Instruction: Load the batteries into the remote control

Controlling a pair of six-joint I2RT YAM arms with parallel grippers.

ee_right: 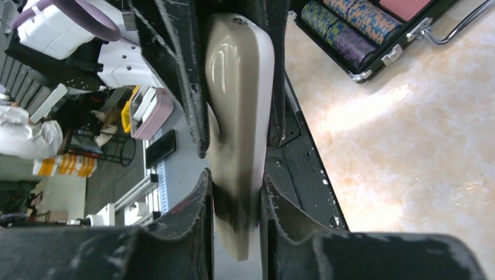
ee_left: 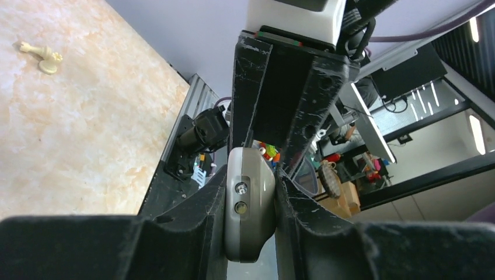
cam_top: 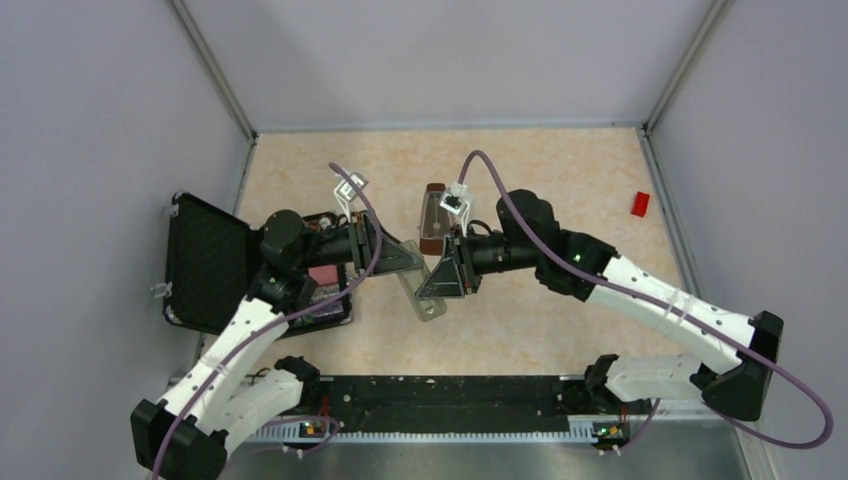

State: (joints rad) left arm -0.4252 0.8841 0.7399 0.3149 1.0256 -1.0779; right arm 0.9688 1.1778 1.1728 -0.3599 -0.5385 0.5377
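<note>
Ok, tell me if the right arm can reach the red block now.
Probably not yet: the right gripper is clamped on the remote control, shared with the left gripper. Once freed, nothing blocks the red block.

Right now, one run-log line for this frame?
left gripper: shut on remote | right gripper: shut on remote | remote: held between both grippers | batteries: not in view

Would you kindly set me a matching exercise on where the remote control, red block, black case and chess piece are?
1. remote control
2. red block
3. black case
4. chess piece

a. open at the left edge of the table
b. clamped in the left gripper
c. alone, far right
d. cream-coloured, lying on its side

Pairs: 1-b, 2-c, 3-a, 4-d
</note>
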